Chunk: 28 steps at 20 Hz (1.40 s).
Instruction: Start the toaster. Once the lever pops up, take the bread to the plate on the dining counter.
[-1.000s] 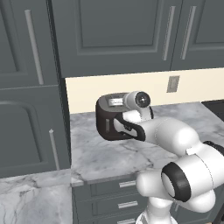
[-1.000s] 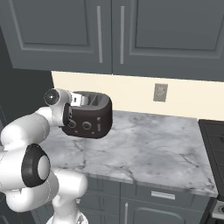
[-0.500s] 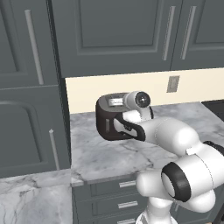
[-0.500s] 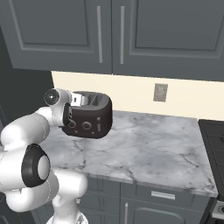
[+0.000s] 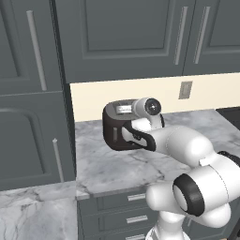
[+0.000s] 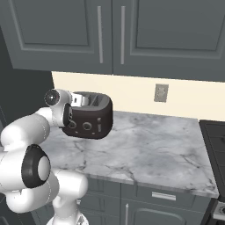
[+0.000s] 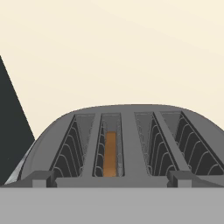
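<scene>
Bread (image 7: 110, 153) sits low in toaster (image 6: 88, 115) slot, left of centre. Judged light, brittle; pinch top edge. Claw opening cannot be told.

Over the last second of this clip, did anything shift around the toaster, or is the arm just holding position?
Nothing visibly changed. The arm holds the same pose over the toaster in both base views, and the toaster sits in the same spot on the marble worktop. The bread sits low in its slot in the hand view.
</scene>
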Motion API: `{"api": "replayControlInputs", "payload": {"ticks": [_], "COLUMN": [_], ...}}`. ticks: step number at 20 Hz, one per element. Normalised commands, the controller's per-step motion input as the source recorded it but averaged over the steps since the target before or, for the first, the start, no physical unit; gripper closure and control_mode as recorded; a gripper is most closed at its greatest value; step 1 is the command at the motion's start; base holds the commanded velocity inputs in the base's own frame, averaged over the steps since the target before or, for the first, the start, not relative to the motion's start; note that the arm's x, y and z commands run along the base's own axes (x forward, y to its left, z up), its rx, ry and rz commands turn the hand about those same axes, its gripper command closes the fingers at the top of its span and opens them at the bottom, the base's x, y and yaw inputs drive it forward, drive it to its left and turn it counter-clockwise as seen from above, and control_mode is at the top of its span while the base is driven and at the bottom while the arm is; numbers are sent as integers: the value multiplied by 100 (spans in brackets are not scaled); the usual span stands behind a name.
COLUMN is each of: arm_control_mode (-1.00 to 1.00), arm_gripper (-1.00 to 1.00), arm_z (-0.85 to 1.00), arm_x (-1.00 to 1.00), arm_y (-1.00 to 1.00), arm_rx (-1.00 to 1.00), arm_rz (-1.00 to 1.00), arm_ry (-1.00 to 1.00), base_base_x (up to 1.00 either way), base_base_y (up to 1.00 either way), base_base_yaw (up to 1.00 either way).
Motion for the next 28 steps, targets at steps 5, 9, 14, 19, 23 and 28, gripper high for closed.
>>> {"api": "replayControlInputs", "payload": {"ticks": [5, 9, 14, 19, 23, 28], "arm_control_mode": [-100, -100, -100, -100, -100, -100], "arm_gripper": [-100, -100, -100, -100, -100, -100], "arm_z": [0, 0, 0, 0, 0, 0], "arm_x": [0, 0, 0, 0, 0, 0], "arm_y": [0, 0, 0, 0, 0, 0], "arm_rx": [0, 0, 0, 0, 0, 0], "arm_rz": [0, 0, 0, 0, 0, 0], "arm_ry": [0, 0, 0, 0, 0, 0], "base_base_x": [0, 0, 0, 0, 0, 0], "base_base_y": [0, 0, 0, 0, 0, 0], "base_base_yaw": [0, 0, 0, 0, 0, 0]}}
